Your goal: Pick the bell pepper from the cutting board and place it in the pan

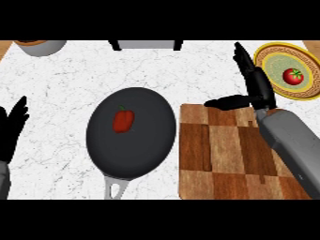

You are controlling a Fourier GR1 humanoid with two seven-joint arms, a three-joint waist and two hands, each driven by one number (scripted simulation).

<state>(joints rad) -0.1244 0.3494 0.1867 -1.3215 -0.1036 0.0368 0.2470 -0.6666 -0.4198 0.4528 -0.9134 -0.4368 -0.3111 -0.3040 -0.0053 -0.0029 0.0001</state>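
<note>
Right hand (254, 86) apart from bell pepper (123, 120)

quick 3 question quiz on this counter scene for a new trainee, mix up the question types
1. True or false: the bell pepper lies in the pan.
2. What sits on the yellow plate? A) tomato B) lemon C) egg
3. Fill in: the right hand, fingers straight, is above the far edge of the ____.

Key
1. True.
2. A, the tomato.
3. Cutting board. The left hand rests open at the view's left edge.
</note>
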